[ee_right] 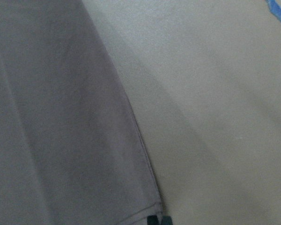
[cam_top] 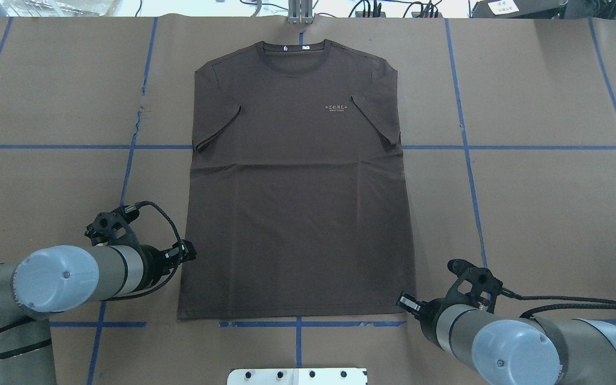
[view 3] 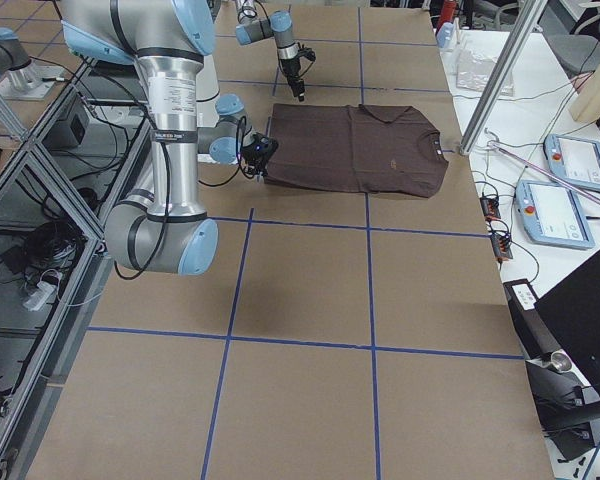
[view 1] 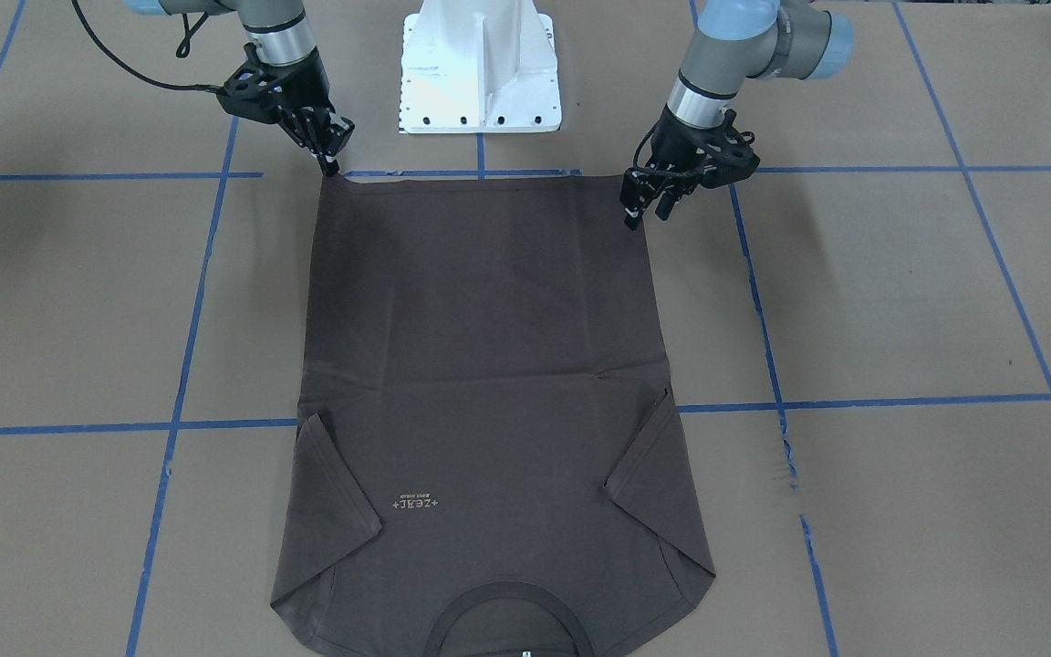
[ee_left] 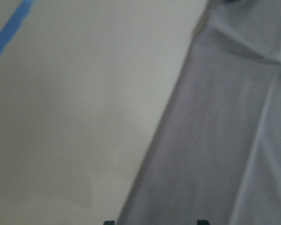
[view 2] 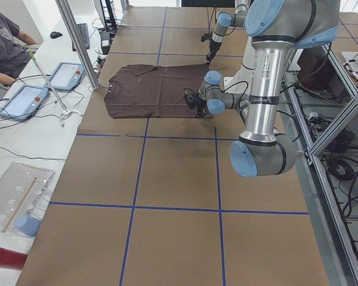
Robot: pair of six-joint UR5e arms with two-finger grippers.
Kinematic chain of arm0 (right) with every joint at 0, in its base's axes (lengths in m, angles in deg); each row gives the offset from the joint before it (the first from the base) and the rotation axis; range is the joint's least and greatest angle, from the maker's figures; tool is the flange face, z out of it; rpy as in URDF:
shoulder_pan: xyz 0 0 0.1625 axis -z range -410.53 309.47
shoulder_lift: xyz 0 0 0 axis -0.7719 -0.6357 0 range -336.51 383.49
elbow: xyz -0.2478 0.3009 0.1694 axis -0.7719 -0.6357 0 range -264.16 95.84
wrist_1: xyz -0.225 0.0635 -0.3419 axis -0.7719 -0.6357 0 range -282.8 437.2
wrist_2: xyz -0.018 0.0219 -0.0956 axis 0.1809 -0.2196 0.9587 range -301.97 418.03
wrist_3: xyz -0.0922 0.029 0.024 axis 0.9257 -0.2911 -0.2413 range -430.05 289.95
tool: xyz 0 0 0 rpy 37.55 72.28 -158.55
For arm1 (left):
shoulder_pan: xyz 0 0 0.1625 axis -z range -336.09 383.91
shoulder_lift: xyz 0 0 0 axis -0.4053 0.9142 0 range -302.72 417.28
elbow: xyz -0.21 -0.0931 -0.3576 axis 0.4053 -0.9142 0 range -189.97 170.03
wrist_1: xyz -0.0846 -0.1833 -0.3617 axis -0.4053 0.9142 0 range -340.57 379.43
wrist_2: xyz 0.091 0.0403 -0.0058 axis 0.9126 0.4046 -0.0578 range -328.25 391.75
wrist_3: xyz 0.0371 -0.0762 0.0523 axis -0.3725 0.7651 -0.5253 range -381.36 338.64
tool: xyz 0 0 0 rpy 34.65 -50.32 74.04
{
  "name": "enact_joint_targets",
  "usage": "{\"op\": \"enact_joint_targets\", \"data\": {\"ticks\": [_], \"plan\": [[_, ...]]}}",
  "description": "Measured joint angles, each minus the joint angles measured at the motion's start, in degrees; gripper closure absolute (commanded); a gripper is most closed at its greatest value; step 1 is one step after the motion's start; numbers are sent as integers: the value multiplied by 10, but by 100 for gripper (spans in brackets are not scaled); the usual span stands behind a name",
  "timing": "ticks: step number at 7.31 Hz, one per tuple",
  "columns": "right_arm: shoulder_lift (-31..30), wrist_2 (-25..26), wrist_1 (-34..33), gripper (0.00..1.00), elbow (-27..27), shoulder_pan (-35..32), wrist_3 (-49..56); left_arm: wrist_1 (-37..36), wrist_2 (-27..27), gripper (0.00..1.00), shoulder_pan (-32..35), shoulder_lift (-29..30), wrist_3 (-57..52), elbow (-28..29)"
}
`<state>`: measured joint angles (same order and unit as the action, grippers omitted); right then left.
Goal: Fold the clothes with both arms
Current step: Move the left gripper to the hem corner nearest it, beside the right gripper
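Brown-paper worktop (cam_top: 527, 214), blue tape (cam_top: 463, 147) grid | T-shirt (cam_top: 297, 214) flat, logo up, hem toward pedestal base (view 1: 480, 73), collar away from it | we read right pincer (view 1: 331, 164) clenched on one T-shirt hem corner | left pincer (view 1: 646, 212) released, fingers apart, at the T-shirt's side edge near the other hem corner

Both hang low: left claw (view 1: 646, 216) with jaws apart, right claw (view 1: 332, 168) jaws together.

light: bright, even light is falling from overhead | shadows: soft, faint ones are lying on the brown paper table (view 1: 900, 292) | focus: only the left wrist view is blurring the T-shirt (ee_left: 234, 140) edge
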<state>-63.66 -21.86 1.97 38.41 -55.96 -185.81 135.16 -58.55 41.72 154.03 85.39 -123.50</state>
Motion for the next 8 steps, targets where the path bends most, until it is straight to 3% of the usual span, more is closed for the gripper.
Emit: {"op": "enact_joint_targets", "data": {"ticks": [4,8], "plan": [[0,0,0,100,-2,1,0,-43,-9,53,-40,-4,19,-13],[0,-1,1,100,-2,1,0,-45,-10,54,-60,-5,25,-14]]}}
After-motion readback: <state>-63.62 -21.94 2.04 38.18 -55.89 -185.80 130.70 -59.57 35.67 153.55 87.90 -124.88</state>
